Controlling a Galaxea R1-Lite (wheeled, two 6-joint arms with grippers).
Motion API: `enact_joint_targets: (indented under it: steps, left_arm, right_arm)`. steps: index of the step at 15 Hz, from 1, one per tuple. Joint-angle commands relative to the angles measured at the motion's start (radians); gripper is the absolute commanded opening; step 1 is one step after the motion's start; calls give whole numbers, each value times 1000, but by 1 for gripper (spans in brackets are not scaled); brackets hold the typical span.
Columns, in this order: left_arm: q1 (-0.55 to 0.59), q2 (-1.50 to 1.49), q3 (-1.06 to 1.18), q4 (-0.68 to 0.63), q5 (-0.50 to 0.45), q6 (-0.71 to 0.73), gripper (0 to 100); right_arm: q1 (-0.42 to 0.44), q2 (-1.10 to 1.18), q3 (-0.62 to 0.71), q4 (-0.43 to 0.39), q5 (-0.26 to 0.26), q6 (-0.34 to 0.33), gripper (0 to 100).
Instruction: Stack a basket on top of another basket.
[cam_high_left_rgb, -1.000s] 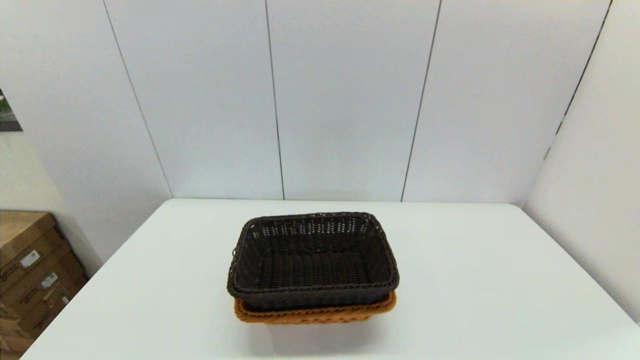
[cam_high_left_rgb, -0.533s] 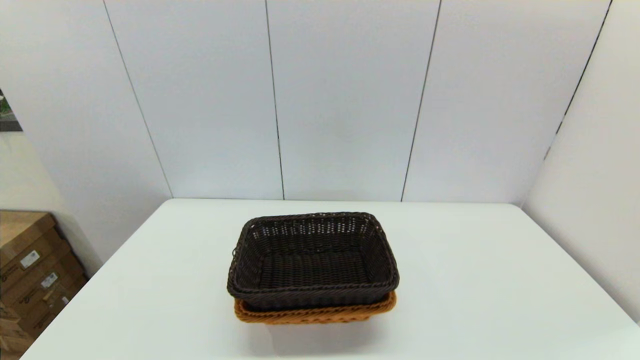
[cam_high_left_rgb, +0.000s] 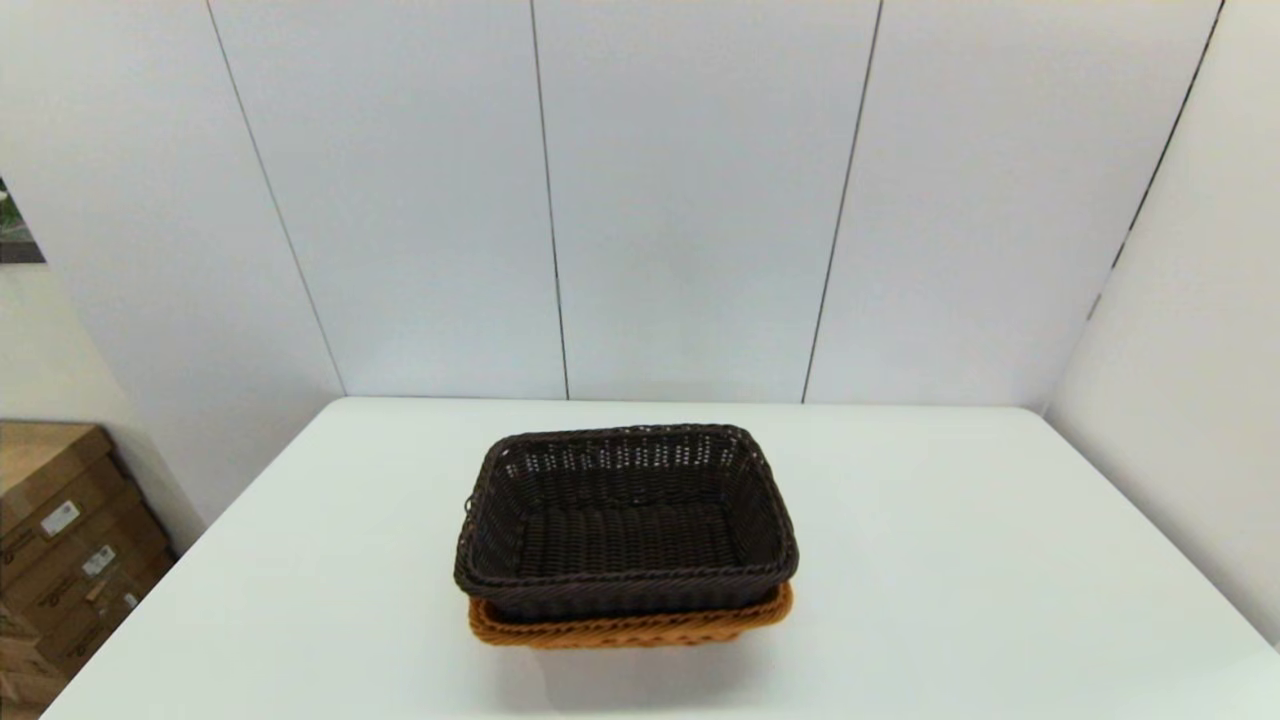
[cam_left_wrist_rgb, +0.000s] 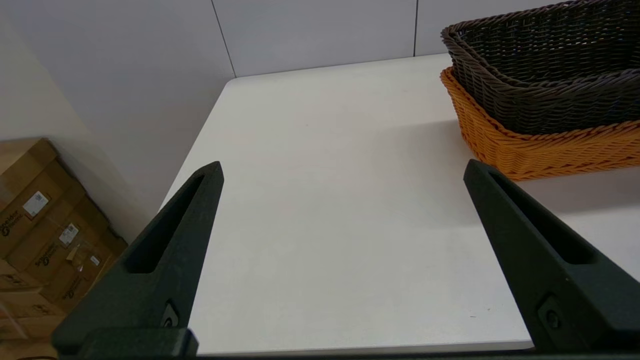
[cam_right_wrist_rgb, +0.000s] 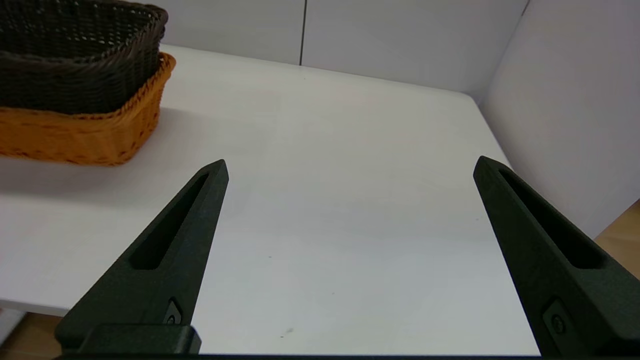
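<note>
We judge the stacking step done: the dark brown wicker basket (cam_high_left_rgb: 625, 515) sits nested in the orange-tan wicker basket (cam_high_left_rgb: 630, 628), whose rim shows only as a band below the dark one, near the middle of the white table (cam_high_left_rgb: 950, 570). Our left gripper (cam_left_wrist_rgb: 342, 170) hangs over the table's near edge with its fingers spread wide and nothing between them; the stack lies ahead of it and off toward our right side, just beyond one fingertip. Our right gripper (cam_right_wrist_rgb: 350, 167) is likewise spread and empty at the near edge, the stack ahead and toward our left. The next move likely calls for nothing but keeping both arms parked. Bare tabletop lies between and ahead of each claw; a wall panel (cam_right_wrist_rgb: 565, 100) borders the table beyond the right gripper, and cardboard boxes (cam_left_wrist_rgb: 45, 225) stand on the floor beyond the left.
</note>
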Motion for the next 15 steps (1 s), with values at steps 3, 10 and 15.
enact_joint_targets:
  steps: [3,10,15]
  left_arm:
    - [1,1,0,1,0,0,100]
    - [1,1,0,1,0,2,100]
    - [1,1,0,1,0,2,100]
  right_arm:
    - [1,1,1,0,-6,44,100]
    - [1,1,1,0,-9,50,100]
    - [1,1,1,0,-9,50,100]
